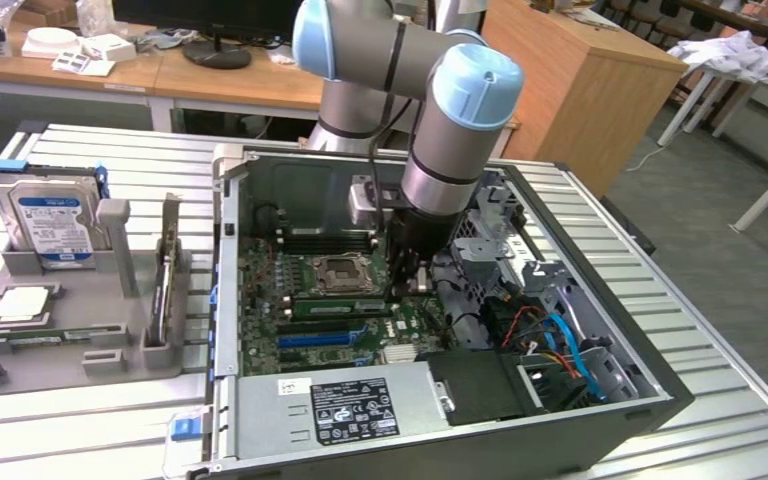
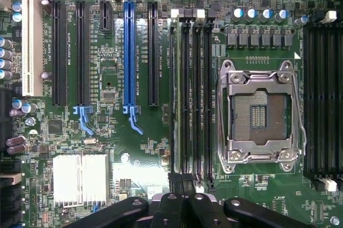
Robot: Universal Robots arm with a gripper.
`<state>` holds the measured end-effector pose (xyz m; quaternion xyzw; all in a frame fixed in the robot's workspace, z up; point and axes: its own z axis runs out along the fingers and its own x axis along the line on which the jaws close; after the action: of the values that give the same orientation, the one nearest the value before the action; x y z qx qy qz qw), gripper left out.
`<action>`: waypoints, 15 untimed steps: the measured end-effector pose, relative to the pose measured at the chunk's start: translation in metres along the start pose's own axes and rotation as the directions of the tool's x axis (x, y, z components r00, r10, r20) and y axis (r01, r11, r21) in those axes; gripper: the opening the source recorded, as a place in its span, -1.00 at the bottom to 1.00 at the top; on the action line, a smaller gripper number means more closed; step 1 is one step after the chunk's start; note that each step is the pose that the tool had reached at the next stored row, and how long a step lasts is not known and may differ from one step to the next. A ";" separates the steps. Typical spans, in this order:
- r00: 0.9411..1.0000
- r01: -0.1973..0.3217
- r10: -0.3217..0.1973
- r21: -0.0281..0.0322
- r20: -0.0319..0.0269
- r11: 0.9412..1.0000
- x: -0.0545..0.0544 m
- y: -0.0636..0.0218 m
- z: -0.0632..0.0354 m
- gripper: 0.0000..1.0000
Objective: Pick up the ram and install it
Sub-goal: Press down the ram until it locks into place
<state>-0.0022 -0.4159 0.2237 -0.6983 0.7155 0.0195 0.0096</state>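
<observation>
The arm reaches down into the open computer case (image 1: 244, 300), which lies on its side on a slatted metal table (image 1: 704, 330). The gripper (image 2: 181, 181) hangs directly over the motherboard (image 2: 134, 153), between the CPU socket (image 2: 261, 112) and the expansion slots. In the wrist view its black fingers (image 2: 176, 185) are pressed together with no visible gap, clenched at the end of the bank of memory slots (image 2: 192, 94) just beside the socket. A ram (image 2: 172, 94) stick stands in the outermost slot of that bank, on the side toward the blue slot (image 2: 129, 57); its thin green edge runs the full length of the slot. The fingertips meet right above the near end of this stick, but they do not pinch it; whether they rest against its top edge cannot be told. In the exterior view a green stick (image 1: 337, 306) lies along the board below the socket, next to the gripper body. A second bank of black memory slots (image 2: 321, 99) sits on the far side of the socket. A silver finned heatsink (image 2: 80, 180) sits near the gripper, past the blue slot's latch. On the exterior view's left, a grey fixture tray (image 1: 51, 345) rests on the table right beside the case, with a hard drive (image 1: 51, 222) standing upright in it and a flat chip (image 1: 21, 304) beside it. The power supply (image 1: 344, 405) occupies the case end nearest the camera.
</observation>
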 end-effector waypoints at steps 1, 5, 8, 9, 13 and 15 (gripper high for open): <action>1.000 0.000 0.000 -0.001 -0.001 1.000 0.000 0.0001 -0.0017 -0.79; 1.000 0.000 0.000 -0.003 -0.001 1.000 0.000 0.0001 -0.0088 -0.79; 1.000 0.000 0.000 -0.005 -0.001 1.000 0.000 0.0002 -0.0140 -0.79; 1.000 0.000 0.000 -0.005 -0.001 1.000 0.000 0.0002 -0.0154 -0.79; 1.000 0.000 0.000 -0.005 -0.001 1.000 -0.001 0.0003 -0.0197 -0.79; 1.000 0.000 0.000 -0.005 -0.001 1.000 -0.001 0.0003 -0.0213 -0.79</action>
<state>-0.0021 -0.4160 0.2451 -0.6983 0.7155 0.0209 0.0074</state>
